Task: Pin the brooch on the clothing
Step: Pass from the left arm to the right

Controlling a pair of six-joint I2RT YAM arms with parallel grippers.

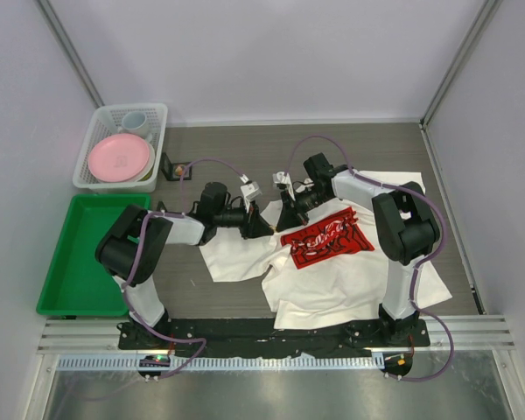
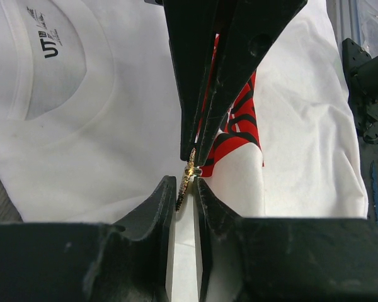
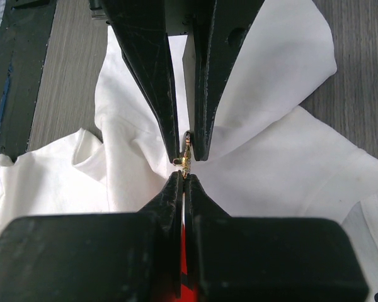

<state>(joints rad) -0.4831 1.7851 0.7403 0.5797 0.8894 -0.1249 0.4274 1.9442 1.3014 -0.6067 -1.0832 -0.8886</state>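
Brooch [image 2: 188, 173] is held edge-on just over the clothing [image 2: 113, 145], between both tips. Left claw [image 2: 188, 192] is set barely spread around it, real grip can't be told; right claw [image 3: 184, 182] is pinched tight on it. Uneven tugging and it gets twisted or dropped.

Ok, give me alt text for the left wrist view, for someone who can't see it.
A gold brooch is pinched at its top by the shut right gripper reaching in from above, while the left gripper stands narrowly parted around its lower end. Behind lies the white T-shirt, collar upper left, red print to the right.
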